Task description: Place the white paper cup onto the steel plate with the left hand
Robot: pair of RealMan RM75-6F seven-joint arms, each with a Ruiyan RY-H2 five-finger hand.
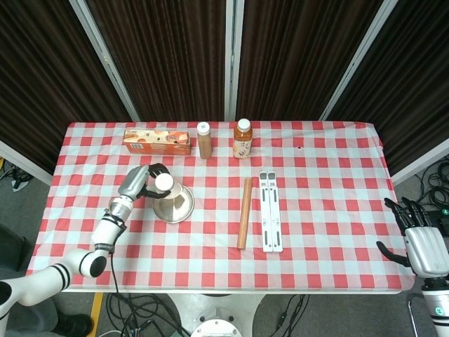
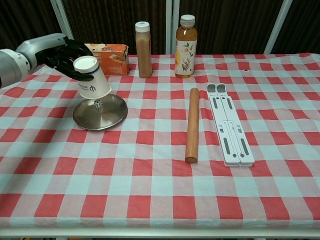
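My left hand (image 2: 65, 54) (image 1: 142, 180) grips the white paper cup (image 2: 92, 78) (image 1: 165, 183) upside down, its wide mouth facing down. The cup hangs just above the round steel plate (image 2: 101, 114) (image 1: 179, 208), over the plate's left part, a small gap under it. My right hand (image 1: 415, 232) hangs past the table's right front corner with its fingers spread and nothing in it; the chest view does not show it.
An orange carton (image 2: 110, 59), a brown bottle (image 2: 143, 49) and a juice bottle (image 2: 186, 46) stand along the back. A wooden rolling pin (image 2: 192, 124) and a white folded stand (image 2: 229, 123) lie right of the plate.
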